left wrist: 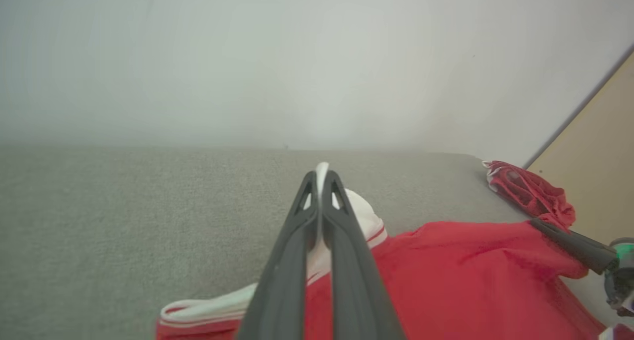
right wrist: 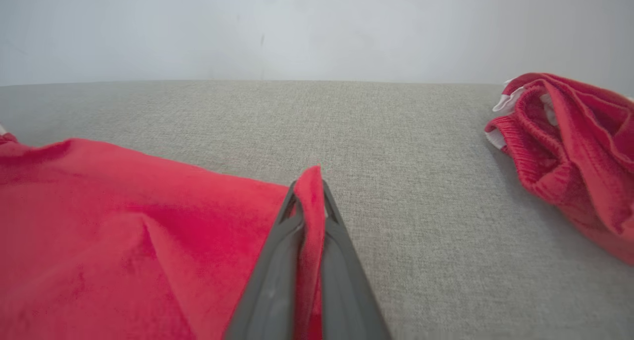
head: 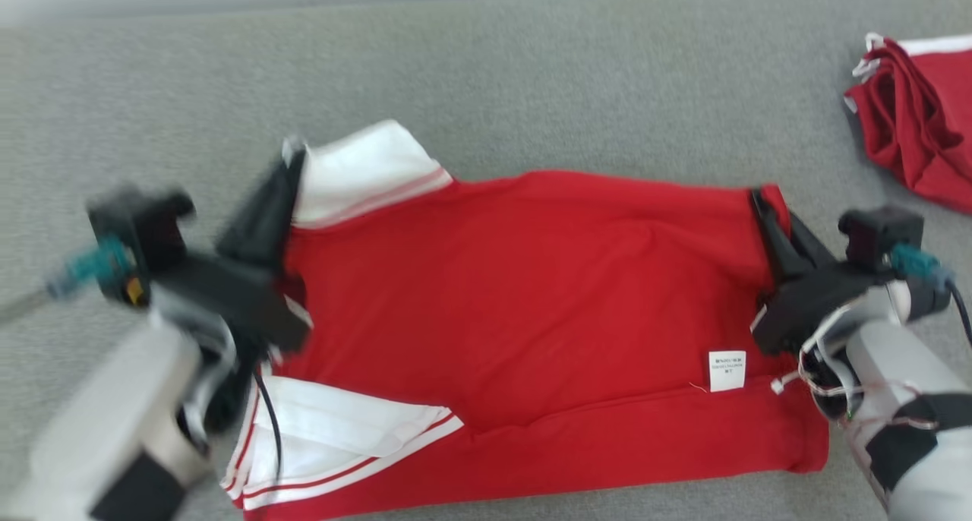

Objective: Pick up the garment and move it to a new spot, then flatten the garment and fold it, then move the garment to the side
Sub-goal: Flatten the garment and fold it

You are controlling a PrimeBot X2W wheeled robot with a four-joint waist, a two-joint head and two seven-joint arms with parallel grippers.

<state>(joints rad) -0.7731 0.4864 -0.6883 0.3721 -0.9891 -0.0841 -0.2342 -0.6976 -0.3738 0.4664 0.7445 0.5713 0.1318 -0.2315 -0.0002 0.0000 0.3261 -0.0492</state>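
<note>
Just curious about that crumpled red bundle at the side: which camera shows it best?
The right wrist view: the crumpled red bundle is large and sharp, with folds and white trim. The head view cuts the bundle off at the edge; the left wrist view shows the bundle small and distant.

Crumpled red cloth (head: 919, 118) on the grey desk (head: 531, 73)
It lies bunched at the right, white trim (head: 938, 45) showing, with a pale wall (right wrist: 297, 28) behind.

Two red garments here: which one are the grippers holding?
The flat red garment in the middle: the left gripper pinches its white sleeve, the right gripper its red edge. The crumpled red garment at far right lies untouched.
</note>
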